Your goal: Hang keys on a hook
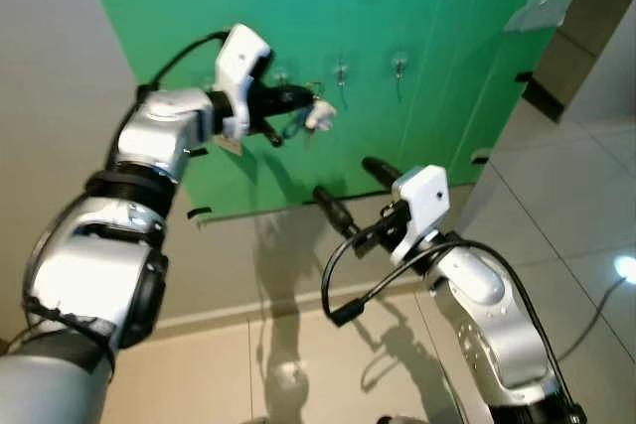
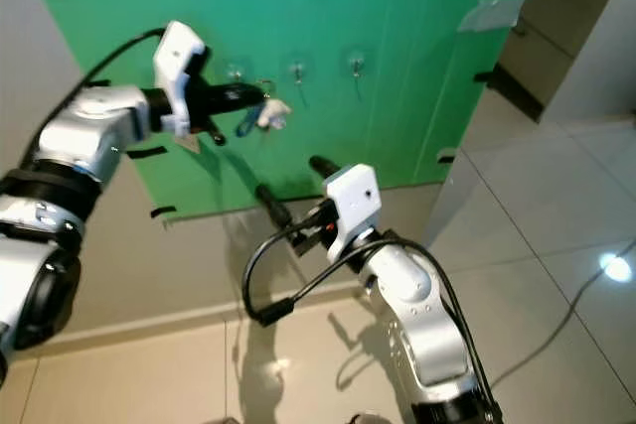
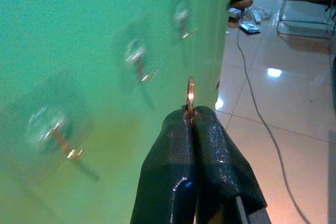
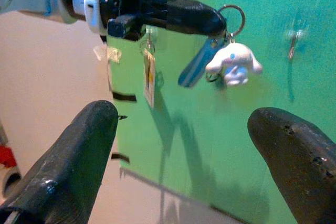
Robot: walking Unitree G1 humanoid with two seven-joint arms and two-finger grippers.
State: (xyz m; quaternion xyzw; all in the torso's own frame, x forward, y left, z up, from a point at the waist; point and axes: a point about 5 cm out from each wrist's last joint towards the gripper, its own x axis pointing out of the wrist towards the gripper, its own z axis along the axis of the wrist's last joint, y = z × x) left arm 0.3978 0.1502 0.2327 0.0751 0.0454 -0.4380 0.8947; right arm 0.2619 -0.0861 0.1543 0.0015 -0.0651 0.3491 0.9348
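Black fingers: left gripper [image 1: 298, 99] is pinched tight on the metal key ring [image 4: 231, 13], fingertips pressed together with the ring's arc poking out past them in the left wrist view
Keys: keys [image 4: 197, 64] hang below the fingertips in front of the green board [image 1: 447, 67], a blue-headed key and a white plush charm [image 4: 234, 62] dangling from the ring, close to the board but not on any hook
Handling, as I judge it: light, loose bunch; the ring is stiff, thin and slick, so it could twist in the grip; the charm is soft and will swing, tugging the ring off line
Where to hold: on the ring itself, at one side, leaving the open loop free to slip over a hook tip; the present grip does that
Hooks: four clear hooks in a row on the board, the leftmost already holding a tag; of the free ones, the left hook [image 1: 281, 76] is nearest the ring, the middle hook [image 1: 341, 73] and right hook [image 1: 399, 68] lie further along
Right gripper: right gripper [image 1: 348, 191] spread wide with nothing between its fingers, held low before the board, below the keys
Risk: the clear hooks are hard to pick out, so a miss is likely
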